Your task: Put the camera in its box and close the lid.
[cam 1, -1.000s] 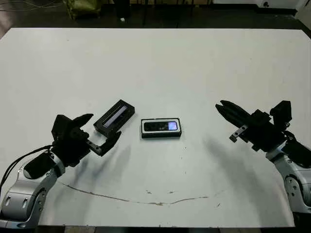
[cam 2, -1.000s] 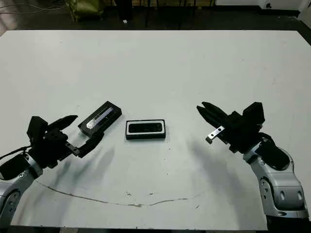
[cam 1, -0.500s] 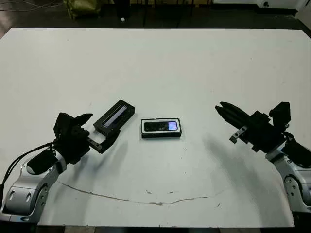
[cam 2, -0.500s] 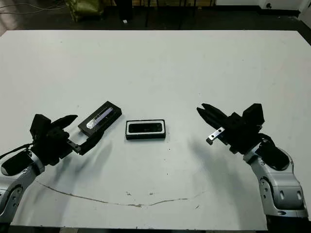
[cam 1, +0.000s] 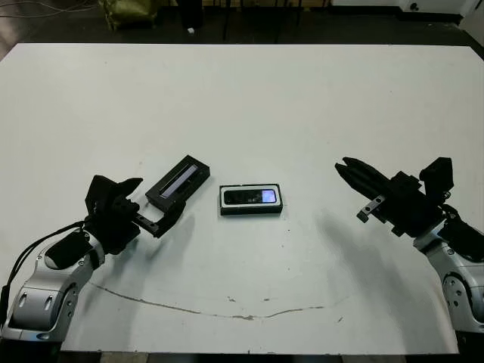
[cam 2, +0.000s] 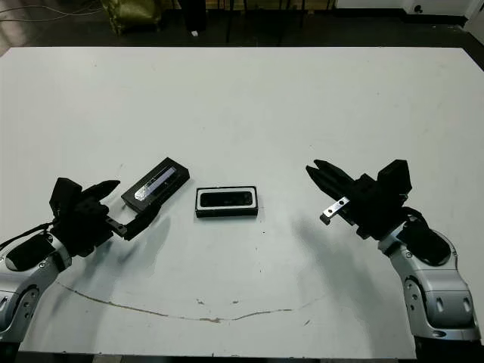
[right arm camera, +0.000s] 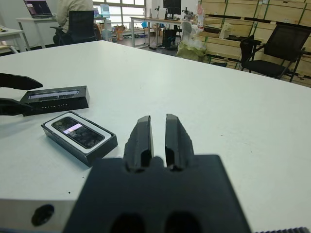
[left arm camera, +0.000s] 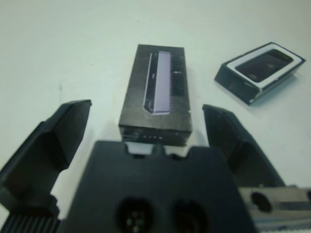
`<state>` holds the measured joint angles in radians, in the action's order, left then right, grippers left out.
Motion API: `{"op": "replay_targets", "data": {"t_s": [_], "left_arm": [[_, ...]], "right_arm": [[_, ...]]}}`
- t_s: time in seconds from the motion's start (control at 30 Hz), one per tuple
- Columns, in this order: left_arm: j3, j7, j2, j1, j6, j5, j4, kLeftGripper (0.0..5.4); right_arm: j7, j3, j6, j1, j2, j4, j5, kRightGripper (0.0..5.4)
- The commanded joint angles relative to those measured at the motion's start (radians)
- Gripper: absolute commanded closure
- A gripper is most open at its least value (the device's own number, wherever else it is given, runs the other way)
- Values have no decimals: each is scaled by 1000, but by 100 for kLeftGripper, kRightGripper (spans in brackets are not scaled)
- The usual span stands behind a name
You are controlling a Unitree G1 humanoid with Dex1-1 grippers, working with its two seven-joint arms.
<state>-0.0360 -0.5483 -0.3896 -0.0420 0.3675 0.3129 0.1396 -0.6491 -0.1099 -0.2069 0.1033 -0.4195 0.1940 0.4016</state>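
The camera (cam 1: 252,197), slim and black with a bluish-white patch, lies inside the box (cam 1: 224,200), a white-lined tray at the table's middle. Just left of it, angled, lies the lid (cam 1: 178,181), black with a pale strip. My left gripper (cam 1: 160,195) is open, its fingers (left arm camera: 63,131) spread on either side of the lid's (left arm camera: 158,92) near end without touching it. My right gripper (cam 1: 342,164) hovers well to the right of the box (right arm camera: 99,148), shut on nothing, pointing past it.
A thin brown line (cam 1: 227,310) runs across the table near its front edge. Beyond the table's far edge are chairs (right arm camera: 272,48), shelves and a seated person (right arm camera: 73,12).
My left arm has edged a little toward the lid, its fingers still open. The right arm, box and lid have not moved.
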Motion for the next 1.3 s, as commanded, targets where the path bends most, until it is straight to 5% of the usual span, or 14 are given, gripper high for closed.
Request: {"op": "replay_targets", "data": {"t_s": [0.03,0.7,1.17,1.3], "left_arm": [[9,-16,-11,-6,23,-1,-24,3],[38,-19,-30,-6,1,-73,-39,3],[44,-17,-22,-8,7,-84,-63,3],[25,-29,-10,-18,81,-32,-68,3]], "right_arm": [[-2,1,-17,-17,-9,-7,-1,540],[13,-1,-47,-26,-12,25,4,540],[19,-2,-67,-28,-14,35,10,540],[3,-4,-44,-23,-9,14,10,540]]}}
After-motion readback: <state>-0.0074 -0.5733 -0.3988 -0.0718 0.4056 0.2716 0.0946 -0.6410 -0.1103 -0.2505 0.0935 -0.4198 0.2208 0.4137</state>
